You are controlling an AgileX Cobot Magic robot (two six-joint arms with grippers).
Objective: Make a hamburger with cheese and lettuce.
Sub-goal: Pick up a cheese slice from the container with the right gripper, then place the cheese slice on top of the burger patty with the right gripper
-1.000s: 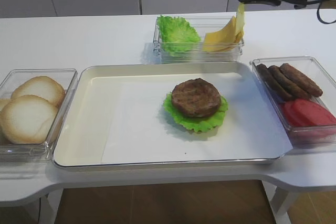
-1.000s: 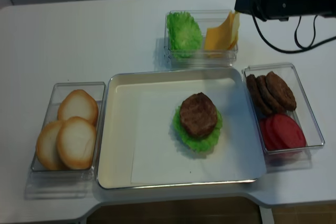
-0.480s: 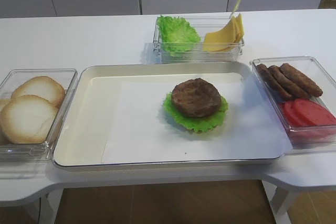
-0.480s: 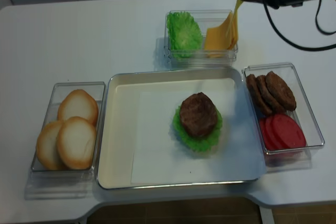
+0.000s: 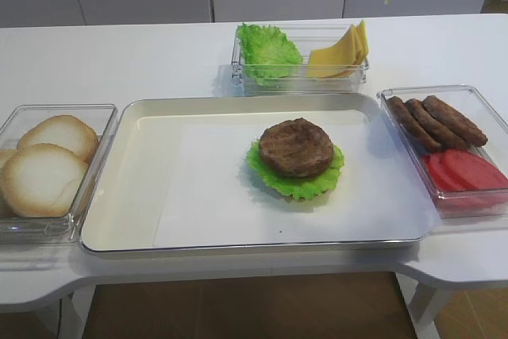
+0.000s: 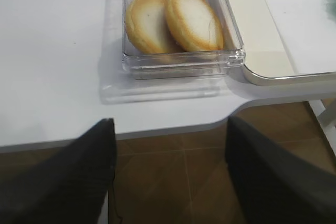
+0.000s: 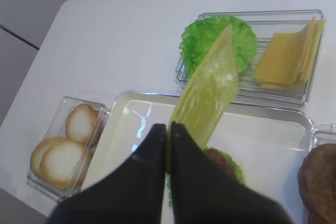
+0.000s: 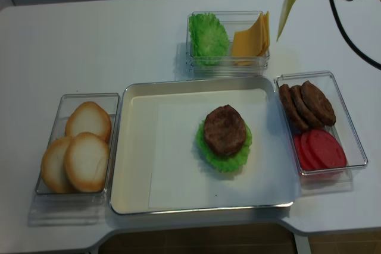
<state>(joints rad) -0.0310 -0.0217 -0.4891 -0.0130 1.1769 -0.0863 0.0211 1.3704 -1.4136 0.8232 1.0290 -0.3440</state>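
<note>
Cheese is dangling from my right end effector, jaws pinched tight on one edge, so the slice is hanging limp and long-axis down, way up above the back right corner of the worktop. It's a thin, floppy, glossy yellow square, and I'm guessing it'll swing a bit when I'm moving it. The hamburger is sitting toward the near left of the slice, in the middle of the tray: dark grilled patty, rough top, on a ruffled lettuce leaf poking out all round. Right arm is obviously the nearer one. The left end effector is idling partly open off the front left edge, near the buns, holding nothing.
</note>
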